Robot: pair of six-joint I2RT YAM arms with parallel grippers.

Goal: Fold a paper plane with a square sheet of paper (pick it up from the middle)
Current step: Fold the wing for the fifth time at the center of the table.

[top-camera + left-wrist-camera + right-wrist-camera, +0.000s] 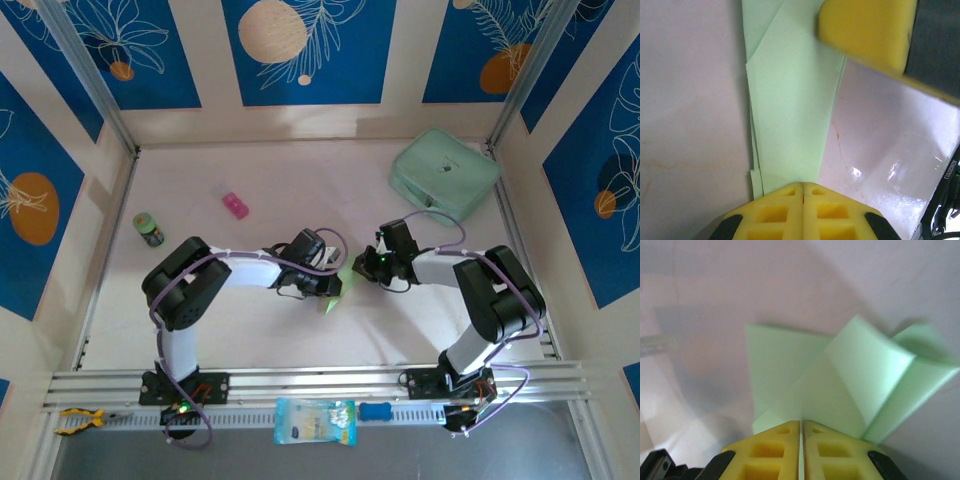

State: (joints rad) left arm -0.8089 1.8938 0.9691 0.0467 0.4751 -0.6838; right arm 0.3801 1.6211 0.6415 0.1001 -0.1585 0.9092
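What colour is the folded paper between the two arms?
Pale green, plain with no pattern. The folded paper shows best in the right wrist view.

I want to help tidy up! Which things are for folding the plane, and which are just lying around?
For the job: pale-green folded paper sheet, left gripper, right gripper.
Lying about: mint-green zip case, small pink plastic object, small green-topped jar, blue-and-clear packet.

You see pale-green folded paper [790, 100], yellow foam on the left hand [803, 187] and the right hand [801, 424], a pinkish-white worktop [300, 170], a mint-green case [443, 172], a small pink object [235, 205], black-and-white arms [250, 268], and blue wall panels [350, 70] patterned with white leaf outlines and orange discs.
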